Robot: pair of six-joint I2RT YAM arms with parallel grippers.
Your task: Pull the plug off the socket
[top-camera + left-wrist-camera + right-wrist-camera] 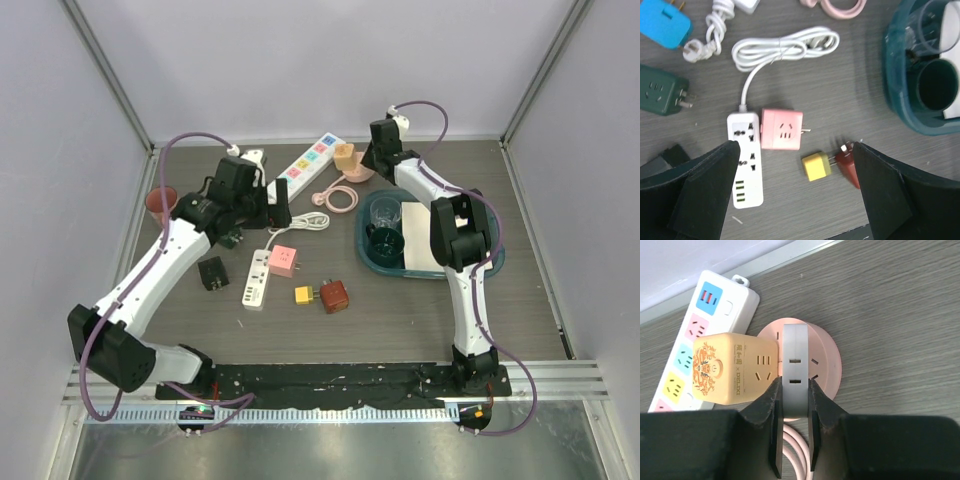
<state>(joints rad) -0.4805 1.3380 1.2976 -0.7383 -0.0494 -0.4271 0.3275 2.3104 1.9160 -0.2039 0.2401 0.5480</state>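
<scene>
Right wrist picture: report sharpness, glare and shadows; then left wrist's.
Right wrist view: grey plug and pink socket sharp, no glare; right fingers lose detail. Left wrist view: white strip crisp, left fingers dark and soft, faint shadow by teal tray.

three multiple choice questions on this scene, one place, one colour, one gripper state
1. The yellow cube lies: A in the tray, B beside the red plug, C on the power strip.
2. The round socket is: A pink, B green, C black.
3. The right gripper is: A wide open, B shut on the grey plug, C shut on the orange cube.
Answers: 1 B, they sit side by side on the table; 2 A, pink shows around the plug; 3 B, both fingers press its sides.
</scene>
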